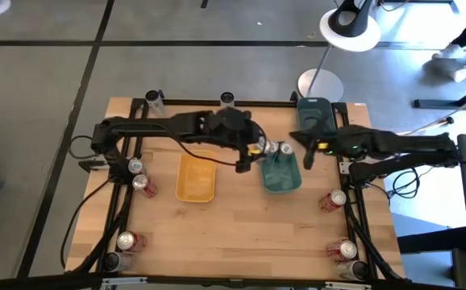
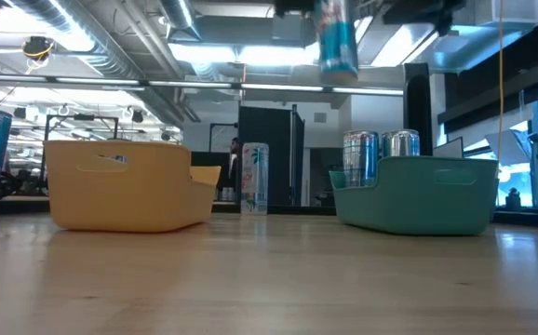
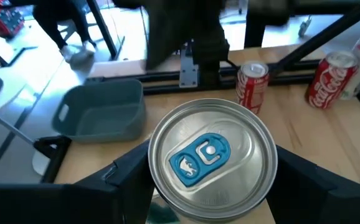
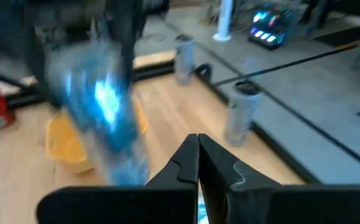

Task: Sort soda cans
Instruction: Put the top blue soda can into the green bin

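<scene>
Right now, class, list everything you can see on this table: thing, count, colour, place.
Wooden table: one, light wood, under everything.
Shallow yellow plastic tray: one, yellow, table middle.
Shallow teal plastic tray: one, teal, right of the yellow tray.
Dark grey tray: one, dark grey, far edge, right side.
Silver-teal cans in the teal tray: two, standing upright.
Loose metal soda cans: about nine, red, dark or silver, along the table's edges.
Silver-topped teal can: one, lifted above the table between the two trays.
Left pincer: closed on the silver-topped teal can.
Right pincer: shut, empty, beside the teal tray.
</scene>
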Available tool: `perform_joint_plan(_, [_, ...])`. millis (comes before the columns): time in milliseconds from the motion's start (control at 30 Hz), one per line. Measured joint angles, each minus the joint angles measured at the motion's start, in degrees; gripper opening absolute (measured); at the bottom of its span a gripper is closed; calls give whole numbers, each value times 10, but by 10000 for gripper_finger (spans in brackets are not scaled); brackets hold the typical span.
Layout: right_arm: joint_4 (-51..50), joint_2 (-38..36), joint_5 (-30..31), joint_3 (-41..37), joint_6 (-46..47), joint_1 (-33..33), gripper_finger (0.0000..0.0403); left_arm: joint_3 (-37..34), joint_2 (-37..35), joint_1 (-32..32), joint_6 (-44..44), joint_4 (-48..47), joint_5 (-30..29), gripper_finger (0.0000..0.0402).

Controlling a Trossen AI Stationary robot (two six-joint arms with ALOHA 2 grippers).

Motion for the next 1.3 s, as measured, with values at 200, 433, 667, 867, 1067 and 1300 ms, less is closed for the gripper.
perform_joint_plan(200, [-18,-41,29,0,0,0,5,0,59,-10,-21,64,-2,238])
perform_joint_plan(433, [-21,-37,29,0,-1,0,5,0,133,-20,-61,152,-2,239])
perform_joint_plan(667, [-27,-25,29,0,-4,0,5,0,209,-25,-71,218,-5,239])
perform_joint_plan(867, [-29,-22,29,0,-3,0,5,-1,258,-21,-71,260,-24,239])
perform_joint_plan(1067, [-29,-20,28,0,-3,0,5,1,289,-17,-75,305,-35,239])
perform_joint_plan(1300, [-30,-11,28,0,-3,0,5,1,291,-17,-44,303,-43,244])
